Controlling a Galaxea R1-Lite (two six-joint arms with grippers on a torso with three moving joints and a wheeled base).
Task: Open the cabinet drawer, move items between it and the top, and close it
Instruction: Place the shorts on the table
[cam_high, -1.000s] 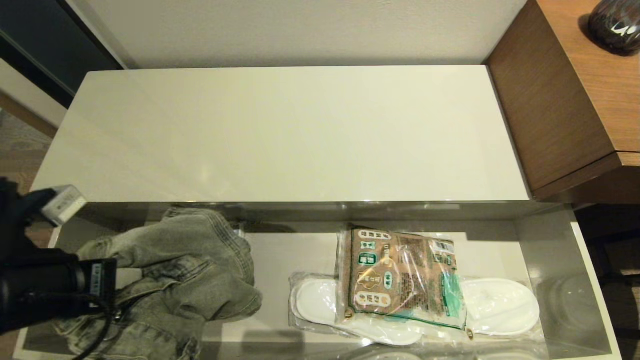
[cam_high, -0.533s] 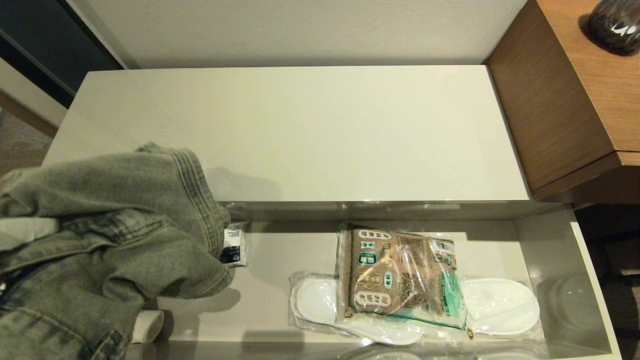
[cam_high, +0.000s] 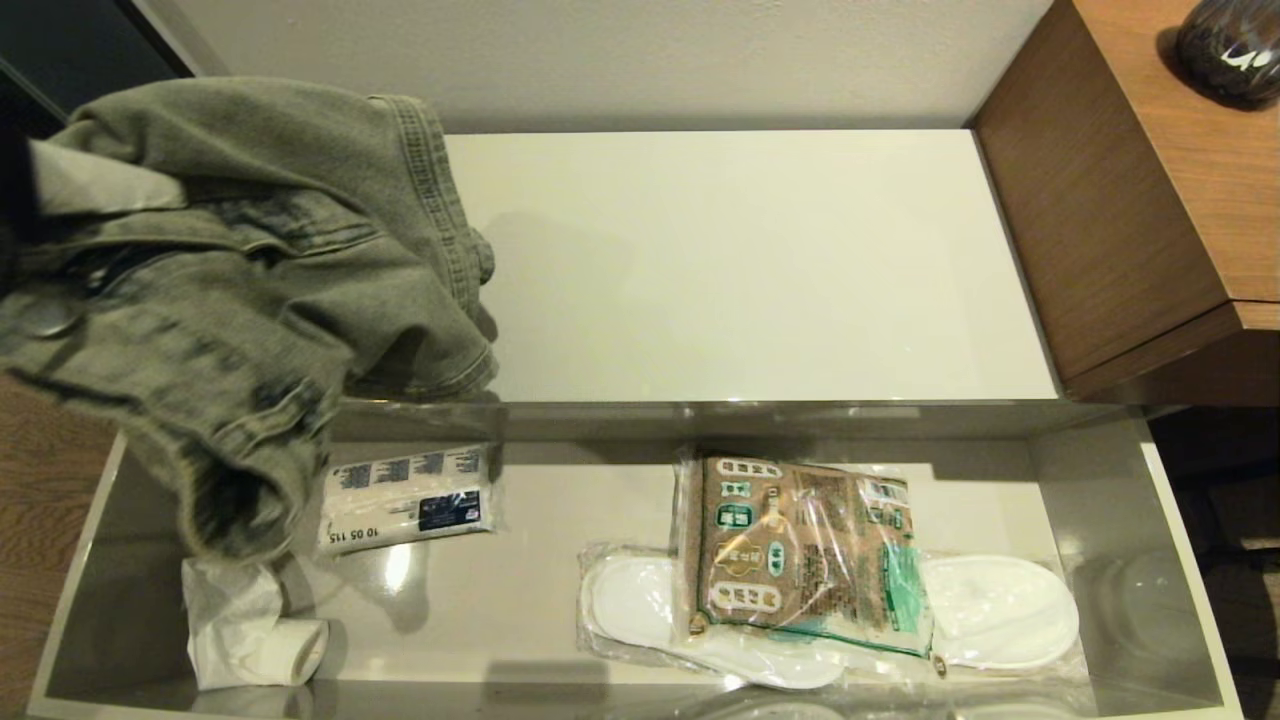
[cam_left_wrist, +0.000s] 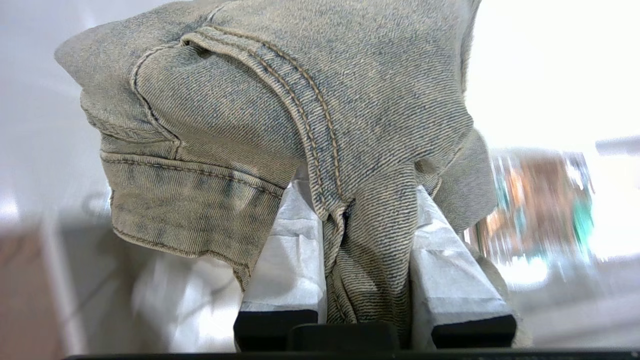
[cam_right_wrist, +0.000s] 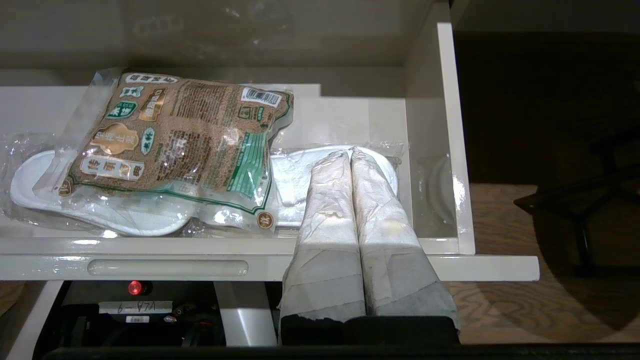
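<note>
The faded grey-green denim garment (cam_high: 230, 270) hangs in the air over the left end of the cream-white top (cam_high: 750, 270), and its lower folds droop over the open cabinet drawer (cam_high: 560, 500). In the left wrist view my left gripper (cam_left_wrist: 360, 200) is shut on a bunched fold of the denim garment (cam_left_wrist: 280, 100). The cloth hides only part of that gripper in the head view. My right gripper (cam_right_wrist: 350, 155) is shut and empty. It hovers by the drawer's front panel (cam_right_wrist: 490, 267), near the right end, and is out of the head view.
In the drawer lie plastic-wrapped white slippers (cam_high: 1000, 610) under a brown packet (cam_high: 800, 550), a white pack with a dark label (cam_high: 405, 495) and a small white cloth (cam_high: 245, 635). A brown wood-grain desk (cam_high: 1150, 180) bounds the top on the right.
The denim garment has risen from the drawer's left end and moved back over the top. That has uncovered the white pack and the small white cloth.
</note>
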